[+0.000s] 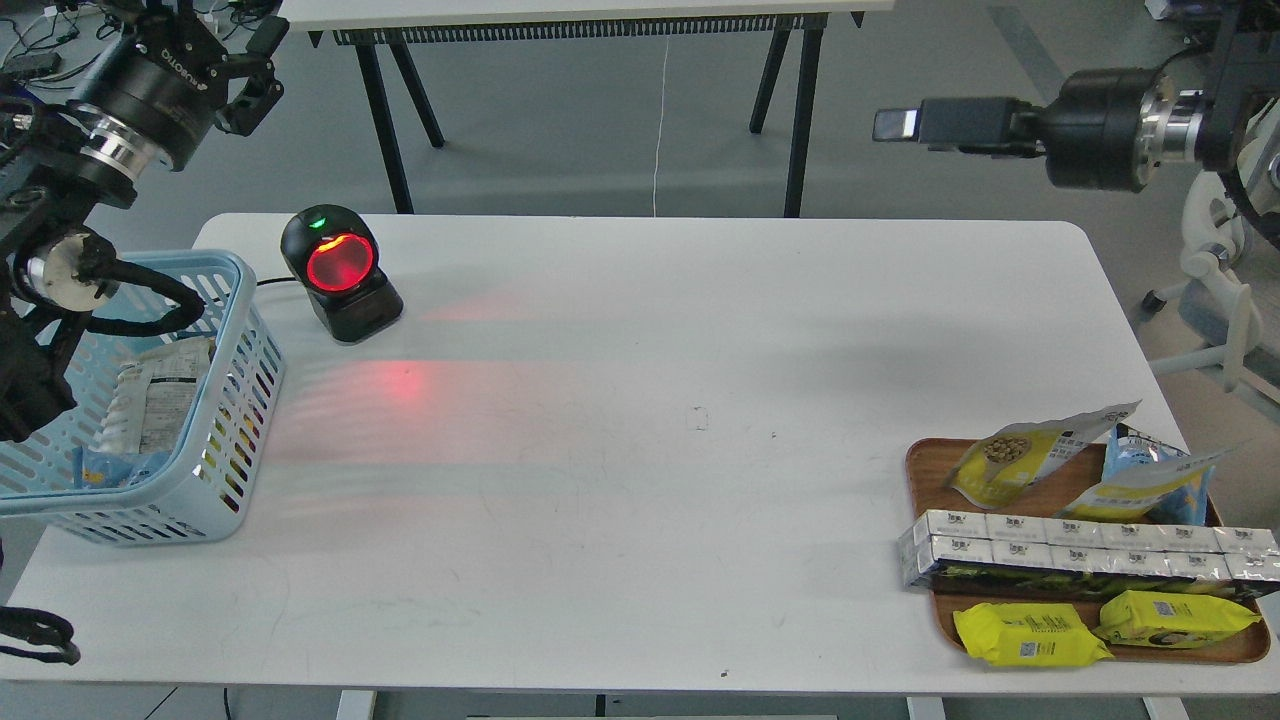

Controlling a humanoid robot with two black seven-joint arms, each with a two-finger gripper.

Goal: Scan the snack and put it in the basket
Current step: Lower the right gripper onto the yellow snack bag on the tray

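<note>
The snack (1030, 455), a yellow and white pouch with a picture of tan beans, lies on the wooden tray (922, 470) at the table's right front. The light blue basket (235, 330) stands at the left edge and holds a white packet (150, 400). My left gripper (260, 72) is high above the table's back left corner, beyond the basket, open and empty. My right gripper (900, 124) is high beyond the table's back right, pointing left and seen side-on. Its fingers cannot be told apart. Nothing is seen in it.
A black scanner (340, 270) with a red window stands at the back left and casts red light on the table. The tray also holds a blue bag, a second yellow and white pouch, a row of silver cartons (1080, 550) and two flat yellow packets (1030, 635).
</note>
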